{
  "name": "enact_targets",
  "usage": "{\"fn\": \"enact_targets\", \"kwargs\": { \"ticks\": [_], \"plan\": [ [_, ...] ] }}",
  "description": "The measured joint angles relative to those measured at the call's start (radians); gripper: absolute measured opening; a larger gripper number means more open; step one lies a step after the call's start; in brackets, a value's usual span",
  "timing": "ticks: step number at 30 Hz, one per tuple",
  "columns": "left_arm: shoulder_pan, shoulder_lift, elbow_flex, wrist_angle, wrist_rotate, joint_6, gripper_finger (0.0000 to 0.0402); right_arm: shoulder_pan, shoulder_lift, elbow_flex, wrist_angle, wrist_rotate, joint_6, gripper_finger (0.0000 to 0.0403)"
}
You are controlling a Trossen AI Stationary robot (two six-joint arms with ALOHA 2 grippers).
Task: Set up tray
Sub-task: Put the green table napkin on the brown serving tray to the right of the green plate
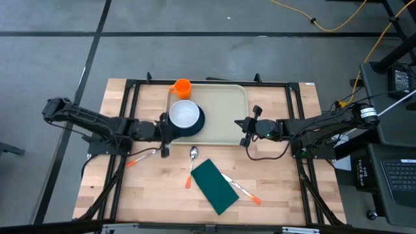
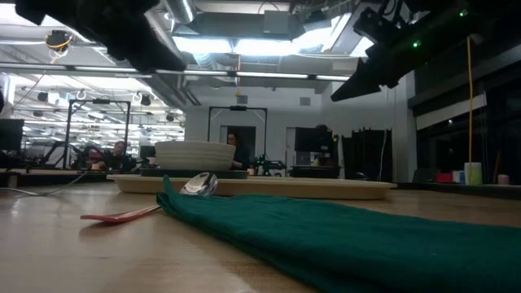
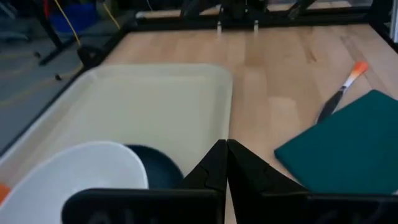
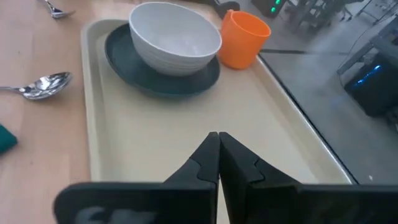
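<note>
In the high view the left end effector sits left of centre with its fingers pressed together, holding nothing, just at the tray's left edge. One cream tray lies at upper centre of the bench, carrying one dark plate, one white bowl and one orange cup. Below lie one spoon, one green napkin and one knife; one more orange-handled utensil lies at lower left. The right end effector, also closed and empty, is at the tray's right edge. No writing is readable.

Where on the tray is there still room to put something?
The tray is bare across its whole right half, from the dark plate to its right rim, where the right pincer hovers. Its left end is crowded: white bowl on the plate, orange cup at the back corner.
</note>
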Motion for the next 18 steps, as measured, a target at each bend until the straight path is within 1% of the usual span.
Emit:
{"fn": "enact_targets", "kwargs": {
  "ticks": [2,6,13,16,18],
  "plan": [
    [-0.027,0.000,0.000,0.021,-0.031,0.017,0.0002,0.000,0.000,0.000,0.000,-0.004,-0.011,0.0012],
    [-0.071,0.000,0.000,0.063,-0.070,0.044,0.0003,0.036,0.000,0.000,-0.002,-0.053,-0.075,0.0012],
    [-0.101,0.000,0.000,0.091,-0.147,0.044,0.0003,0.102,0.000,0.000,-0.008,-0.053,-0.254,0.0012],
    [-0.101,0.001,0.000,0.126,-0.187,0.045,0.0002,0.105,0.000,0.000,-0.008,-0.053,-0.265,0.0012],
    [-0.101,0.008,0.000,0.152,-0.197,0.061,0.0002,0.105,0.000,0.000,-0.008,-0.053,-0.261,0.0012]
  ]
}}
